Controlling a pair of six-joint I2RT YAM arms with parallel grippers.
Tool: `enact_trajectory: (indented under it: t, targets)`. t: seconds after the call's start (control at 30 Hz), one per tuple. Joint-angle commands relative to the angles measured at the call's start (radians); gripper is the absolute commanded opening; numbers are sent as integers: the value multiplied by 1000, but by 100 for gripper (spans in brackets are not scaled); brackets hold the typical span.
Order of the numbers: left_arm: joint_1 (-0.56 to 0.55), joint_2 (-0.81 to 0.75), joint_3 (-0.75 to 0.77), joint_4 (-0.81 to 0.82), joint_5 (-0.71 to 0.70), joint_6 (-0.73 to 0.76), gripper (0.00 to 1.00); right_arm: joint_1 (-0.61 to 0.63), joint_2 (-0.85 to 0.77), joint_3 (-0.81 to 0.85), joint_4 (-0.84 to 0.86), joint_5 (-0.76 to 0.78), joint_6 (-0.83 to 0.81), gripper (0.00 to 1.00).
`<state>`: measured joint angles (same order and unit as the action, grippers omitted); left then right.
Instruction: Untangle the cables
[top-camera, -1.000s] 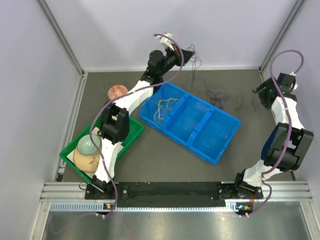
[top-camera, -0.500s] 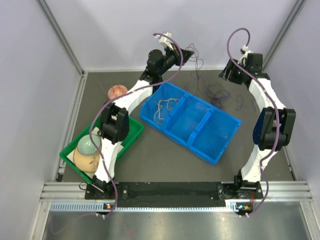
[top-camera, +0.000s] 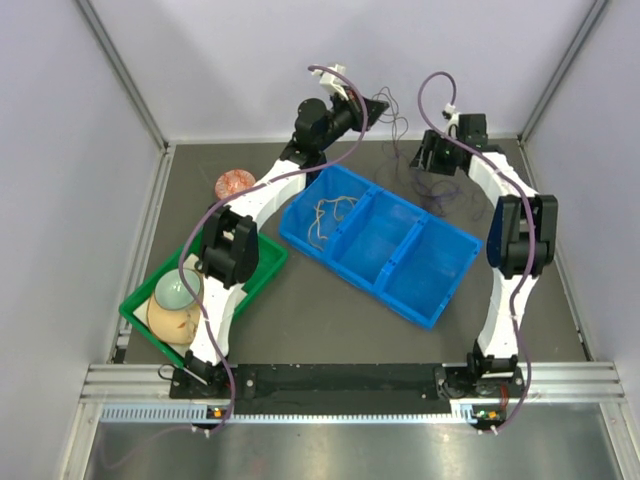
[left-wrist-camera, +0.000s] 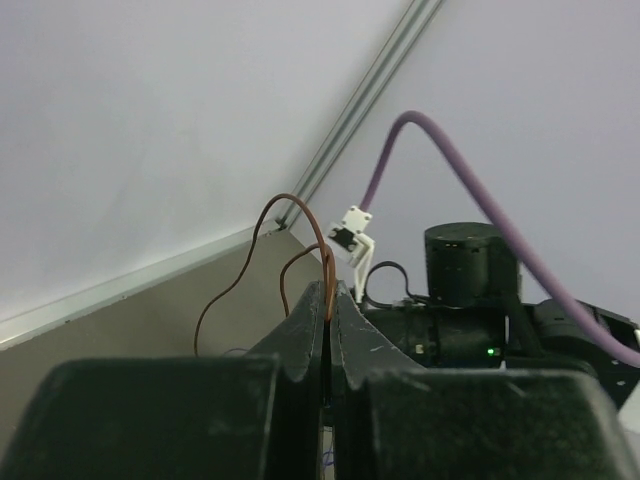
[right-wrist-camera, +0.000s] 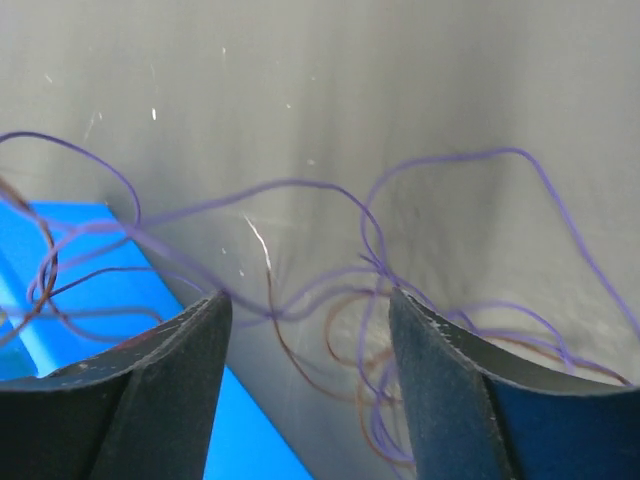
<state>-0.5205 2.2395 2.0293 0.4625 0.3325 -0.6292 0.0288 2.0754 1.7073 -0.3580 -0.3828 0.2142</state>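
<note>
We're in the pulling-apart step. The left gripper (left-wrist-camera: 328, 300) is high at the far side, its jaws pressed together on a brown strand (left-wrist-camera: 318, 232) that loops up out of the tips.

The right gripper (right-wrist-camera: 310, 310) hangs with its jaws spread wide over the rest of the cables (top-camera: 440, 190). That dark purple-and-brown tangle lies loose on the table (top-camera: 300, 320), just beyond the far edge of the blue bin (top-camera: 400, 280). One cream cable (top-camera: 330, 215) sits in the bin's left compartment, apart from the knot.

We judge the next move belongs to the right gripper: drop onto a single purple wire, close on that one alone, then draw away from the left.

As for the lie, the bunch has no clean axis. Its lifted strands run from the left pinch down and rightward to the heap.
</note>
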Motion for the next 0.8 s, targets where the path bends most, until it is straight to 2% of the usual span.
enact_trajectory:
  t: [0.0, 0.07, 0.1, 0.2, 0.27, 0.37, 0.43, 0.53, 0.77]
  targets:
    - [-3, -24, 40, 45, 8, 5, 0, 22, 69, 107, 60, 2, 85, 60]
    - [-1, -26, 39, 45, 4, -1, 0, 25, 89, 135, 67, 39, 175, 28]
    - [-1, -27, 39, 36, -3, -4, 0, 22, 88, 138, 65, 63, 221, 2]
    - [2, -37, 32, 27, -12, -15, 0, -12, 10, 108, 68, 108, 356, 0]
    - [7, -50, 17, 27, -15, -9, 0, -42, -70, 28, 121, 160, 428, 0]
    - [17, -69, 0, 30, -20, -18, 0, -142, -257, -110, 251, 156, 522, 0]
    - [36, -73, -12, 69, -6, -79, 0, -229, -377, -179, 303, 139, 595, 0]
    - [53, -83, -26, 110, 3, -131, 0, -327, -481, -184, 312, 140, 632, 0]
    - [94, -130, -89, 106, -38, -119, 0, -469, -639, -218, 280, 200, 654, 0]
